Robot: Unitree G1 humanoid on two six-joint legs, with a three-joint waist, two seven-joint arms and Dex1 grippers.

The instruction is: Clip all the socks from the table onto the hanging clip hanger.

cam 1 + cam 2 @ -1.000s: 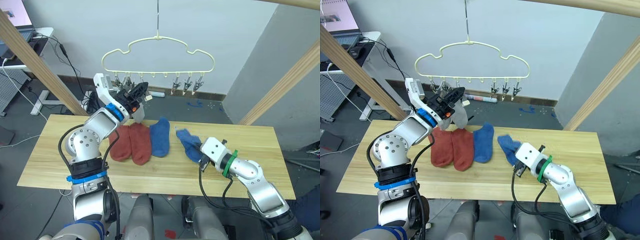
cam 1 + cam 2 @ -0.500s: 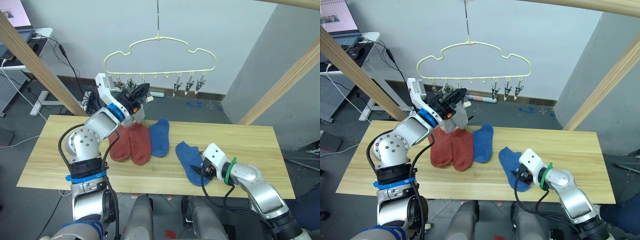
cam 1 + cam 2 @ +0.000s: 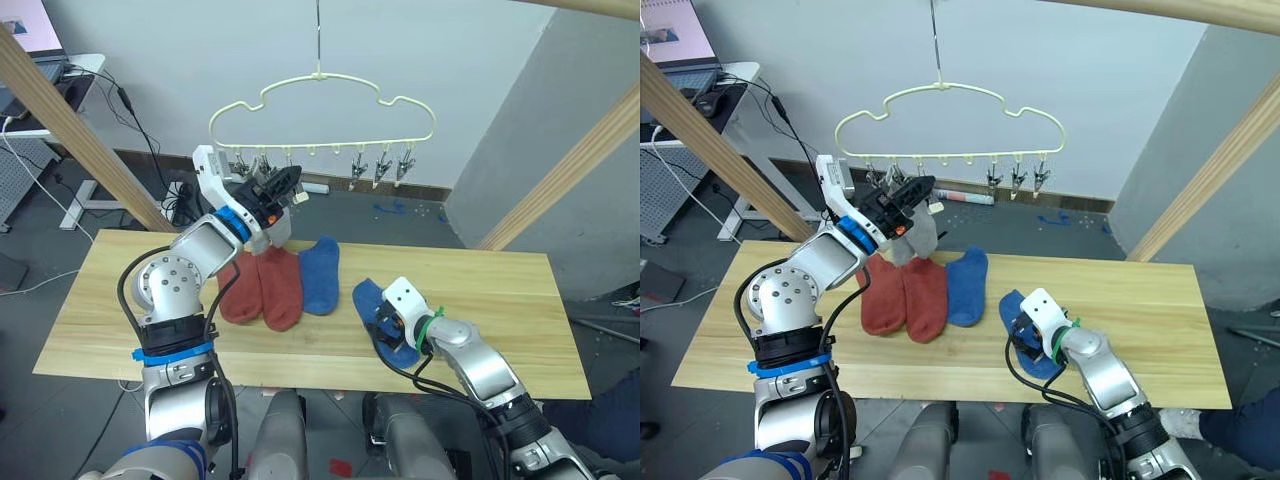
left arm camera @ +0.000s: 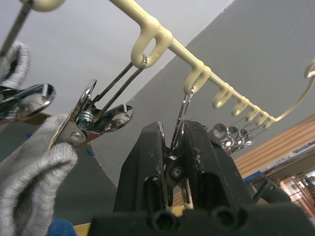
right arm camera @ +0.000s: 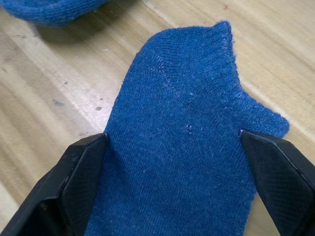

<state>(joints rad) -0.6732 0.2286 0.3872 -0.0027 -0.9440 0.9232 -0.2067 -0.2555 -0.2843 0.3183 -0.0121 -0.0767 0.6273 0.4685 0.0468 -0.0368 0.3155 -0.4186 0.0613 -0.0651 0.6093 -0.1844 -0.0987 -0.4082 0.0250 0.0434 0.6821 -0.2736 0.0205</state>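
Since the earlier frames: right claw (image 5: 172,187) lowered to the surface (image 3: 100,310), with the near blue sock (image 3: 385,325) dragged from a crumpled heap into a flat strip; left claw (image 4: 172,162) unchanged at the clip hanger (image 3: 320,105). Right claw spread wide, one finger either side of the near blue sock, pressing down toward it, not yet clenched. Left claw clenched on a metal clip (image 4: 179,123) of the hanger row, beside a light grey sock (image 3: 275,225) hanging from the neighbouring clip. Remaining socks flat on the surface: two rust-red socks (image 3: 265,285) side by side, far blue sock (image 3: 320,270) just beside them. Handling, judged: soft knit, very light, limp, liable to fold or slide on the wood rather than lift cleanly; best hold at the ribbed cuff edge, pinching both layers, leaving a free margin for the clip. Long axis of the near blue sock running diagonally from back-left to front-right; cuff end pointing away from the right wrist camera, toward the far blue sock.
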